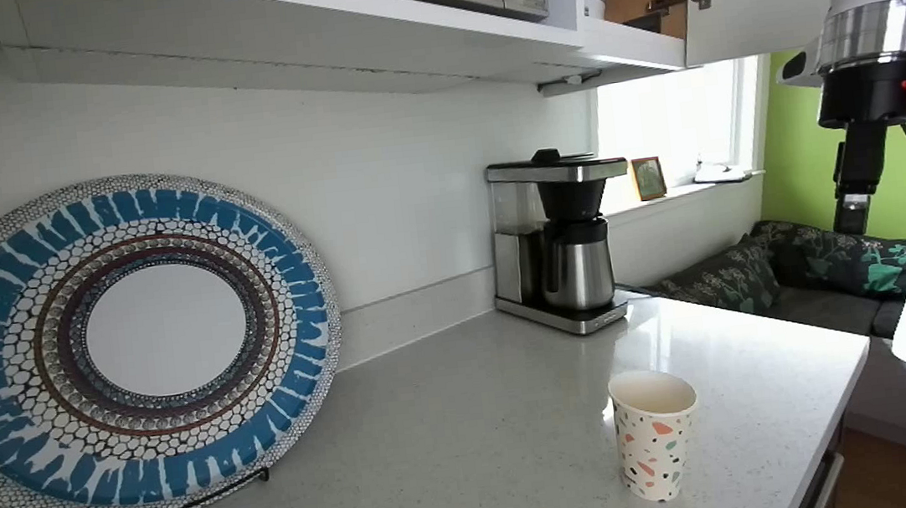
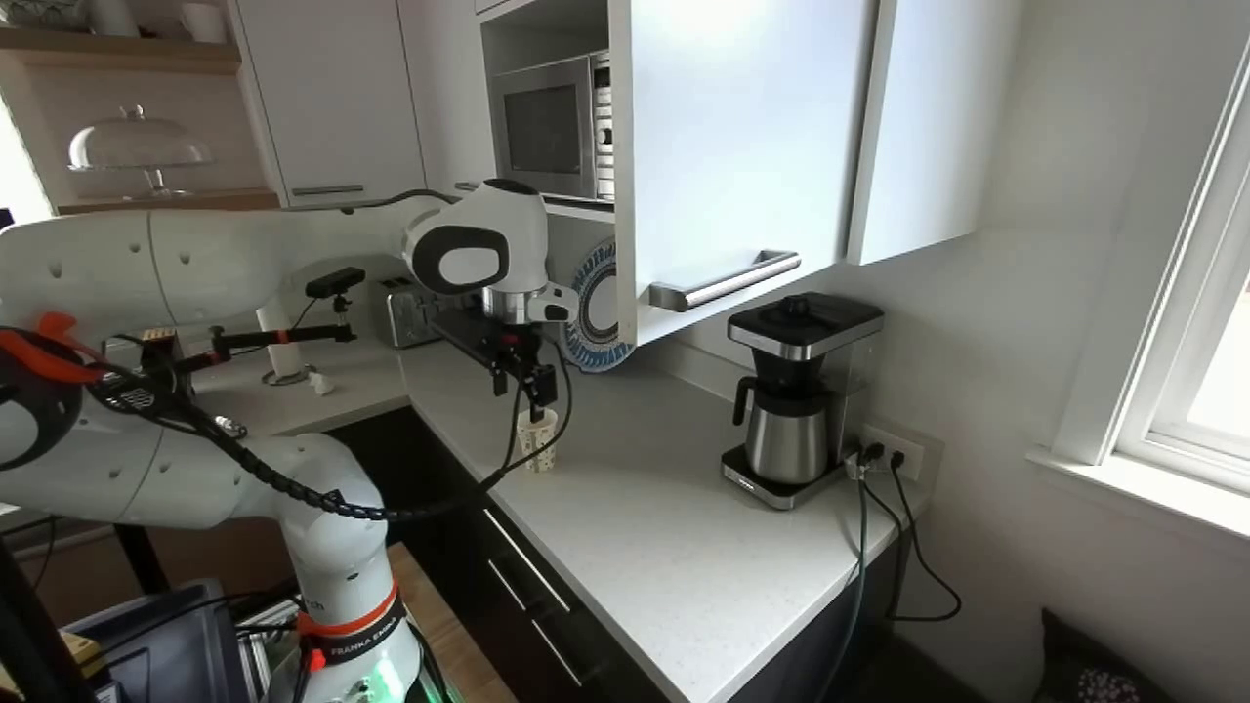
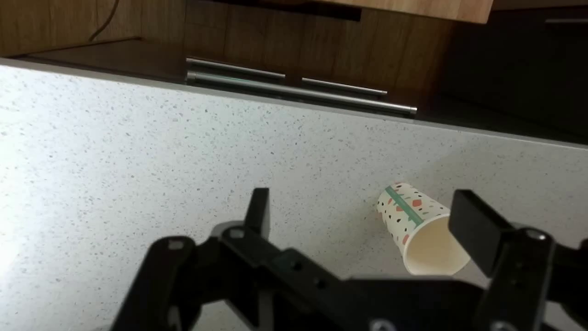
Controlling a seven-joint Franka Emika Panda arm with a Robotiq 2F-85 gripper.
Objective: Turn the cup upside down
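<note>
The white paper cup with reddish-orange, green and black speckles stands upright, mouth up, on the light speckled counter; it shows in both exterior views [image 1: 658, 455] [image 2: 538, 455]. In the wrist view the cup [image 3: 415, 207] is right of the middle, its open mouth toward the camera. My gripper [image 3: 366, 211] is open and empty there, and its right finger covers part of the cup's rim. In an exterior view the gripper [image 1: 854, 212] hangs pointing down, high above the counter. It also shows [image 2: 520, 398] with one fingertip overlapping the cup's rim; the two do not touch.
The coffee maker [image 1: 557, 243] stands against the wall. A large blue patterned plate [image 1: 290, 305] leans on a stand. A cupboard with an open door [image 2: 742, 146] overhangs the counter [image 2: 625, 547]. The counter's front edge [image 3: 294, 105] runs near the cup.
</note>
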